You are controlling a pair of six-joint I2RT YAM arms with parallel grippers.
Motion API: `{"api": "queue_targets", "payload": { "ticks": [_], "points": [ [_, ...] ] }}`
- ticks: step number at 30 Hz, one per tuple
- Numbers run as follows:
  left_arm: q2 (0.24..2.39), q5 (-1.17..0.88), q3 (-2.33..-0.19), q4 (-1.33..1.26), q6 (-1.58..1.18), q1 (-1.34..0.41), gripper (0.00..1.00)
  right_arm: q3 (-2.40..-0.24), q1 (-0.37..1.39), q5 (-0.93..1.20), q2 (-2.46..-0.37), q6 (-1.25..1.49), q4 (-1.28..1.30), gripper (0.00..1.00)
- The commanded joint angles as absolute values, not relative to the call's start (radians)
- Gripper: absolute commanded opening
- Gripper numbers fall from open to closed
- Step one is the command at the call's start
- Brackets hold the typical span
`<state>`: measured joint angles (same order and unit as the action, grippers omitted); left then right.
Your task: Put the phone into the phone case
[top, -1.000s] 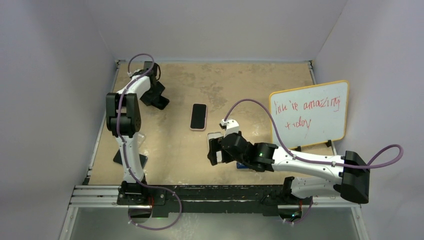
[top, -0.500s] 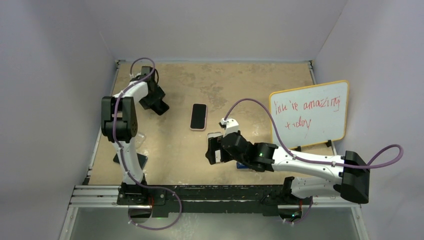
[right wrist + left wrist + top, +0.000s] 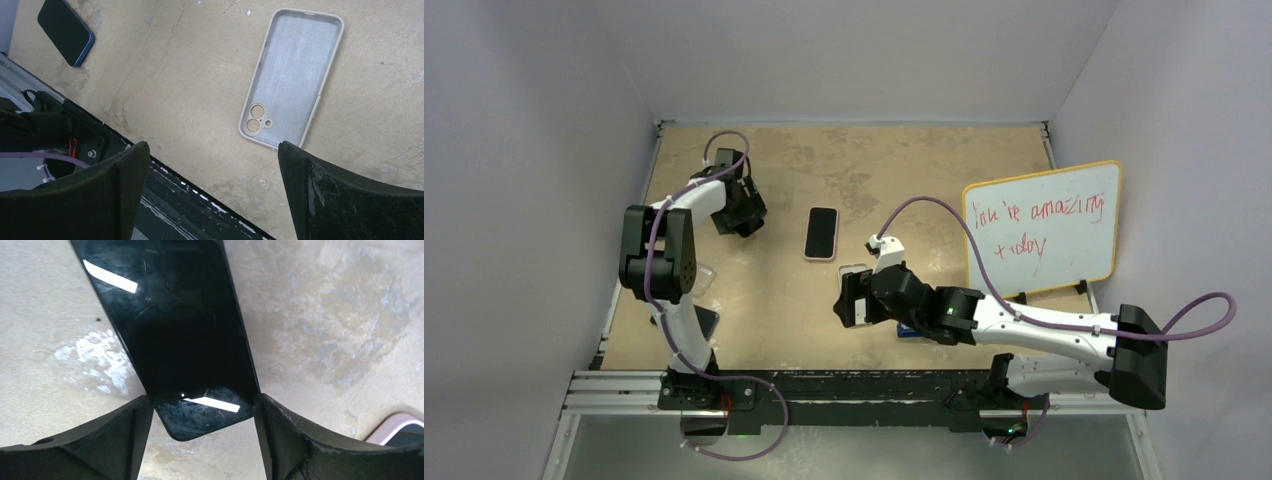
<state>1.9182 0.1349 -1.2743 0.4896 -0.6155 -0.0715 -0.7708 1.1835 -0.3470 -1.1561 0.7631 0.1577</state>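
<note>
Left jaws clasp the black phone (image 3: 185, 340) at the tabletop's (image 3: 924, 170) ten o'clock; right jaws gape empty over the grey phone case (image 3: 292, 75).

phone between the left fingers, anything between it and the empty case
Yes. The right gripper, open, hangs over the empty case, partly covering it in the top view. A pink-cased phone also lies on the table, close to the straight line from the phone in the left gripper to the case.

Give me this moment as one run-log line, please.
left gripper: closed on phone | right gripper: open, hovering near empty case | task: phone not yet in case
</note>
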Motion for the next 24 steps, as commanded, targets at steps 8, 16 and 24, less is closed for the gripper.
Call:
{"api": "queue_targets", "payload": {
  "ticks": [8,16,24],
  "points": [
    [1.941,0.265,-1.420,0.647,-0.649,-0.075,0.96,-0.749,1.187,-0.357,-1.113,0.774,0.135,0.99],
    [2.005,0.272,-1.483,0.591,-0.705,-0.044,0.96,-0.749,1.187,-0.365,-1.101,0.768,0.152,0.99],
    [2.100,0.238,-1.562,0.605,-0.739,-0.033,0.96,-0.760,1.187,-0.384,-1.092,0.755,0.174,0.99]
  ]
}}
